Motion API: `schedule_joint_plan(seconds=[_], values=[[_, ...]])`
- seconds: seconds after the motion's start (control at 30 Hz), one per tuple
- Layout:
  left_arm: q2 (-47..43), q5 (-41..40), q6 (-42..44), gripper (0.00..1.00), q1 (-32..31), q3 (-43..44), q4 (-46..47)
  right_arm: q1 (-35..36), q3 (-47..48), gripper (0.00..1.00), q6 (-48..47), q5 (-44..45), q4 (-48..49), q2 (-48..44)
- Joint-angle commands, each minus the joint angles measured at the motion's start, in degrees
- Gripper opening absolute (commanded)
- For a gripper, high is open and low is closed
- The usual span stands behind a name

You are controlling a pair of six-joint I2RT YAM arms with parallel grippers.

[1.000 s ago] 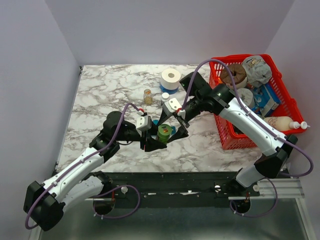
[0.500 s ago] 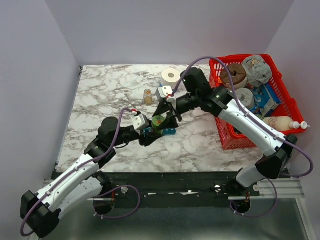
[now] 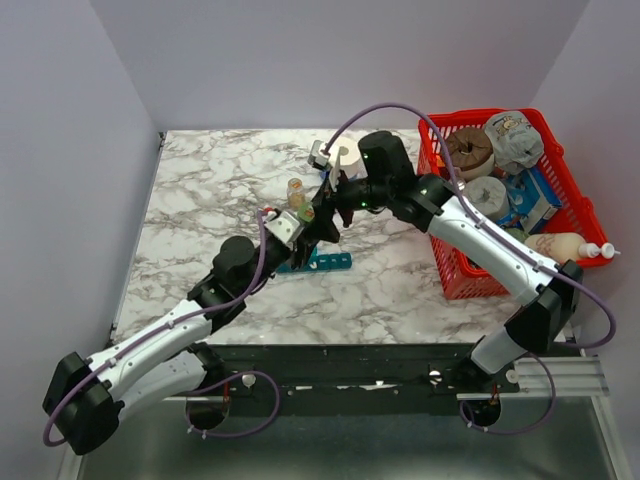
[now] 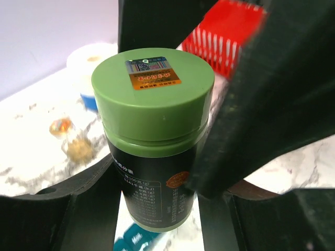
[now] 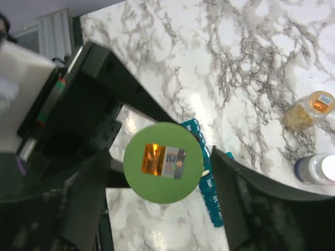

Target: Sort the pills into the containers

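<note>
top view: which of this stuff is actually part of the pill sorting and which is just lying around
In the job:
- teal pill organizer
- green-lidded bottle, held by the left gripper, with the right gripper open around its lid
- amber bottle, most likely
- white bottle, most likely

Lying about, it seems:
- white roll
- red basket and its contents

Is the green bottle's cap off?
No, the green cap sits fully seated on the dark bottle in the left wrist view.
</note>
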Motion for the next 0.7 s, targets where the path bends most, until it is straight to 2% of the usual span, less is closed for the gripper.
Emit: schedule_joint_plan(seconds=[0.0,0.1,0.13,0.17,0.2,0.23,0.27,0.3,0.4,0.67], values=[[-4.8,11.3,0.6,0.00,2.1,1.4,6.0,-3.4,6.5,0.97,-8.1,-14.1,-10.6,-4.1],[-7.7,21.2,-0.3,0.00,2.7,1.4,2.0,-5.0,8.4,1.00,-23.0,-25.3,-19.2,-7.2],[-8.0,23.8,-0.2,0.00,2.9,1.7,-0.7,-4.9,8.2,1.00,-32.6,-27.5,-21.9,-7.8],[-8.8,30.3,0.0,0.00,3.1,1.9,-1.7,-5.0,9.6,1.00,-38.7,-30.0,-26.0,-7.9],[-9.0,33.4,0.0,0.00,3.2,2.4,-2.6,-5.0,10.4,1.00,-44.8,-33.5,-35.3,-7.6],[-9.0,36.5,0.0,0.00,3.3,2.7,-3.9,-5.0,10.7,1.00,-56.5,-34.9,-38.5,-7.2],[-8.7,39.2,-0.2,0.00,3.3,3.1,-4.7,-5.0,10.2,1.00,-59.4,-35.8,-39.8,-7.2],[-8.4,45.0,-0.2,0.00,3.3,4.5,-5.8,-5.0,9.2,1.00,-60.3,-36.7,-39.4,-7.3],[-6.6,51.0,-0.8,0.00,3.3,7.6,-9.6,-4.9,8.6,1.00,-60.4,-38.5,-38.7,-5.9],[-3.7,54.8,-0.8,0.00,3.3,9.3,-10.1,-1.1,6.1,0.98,-58.1,-37.9,-37.6,-5.0]])
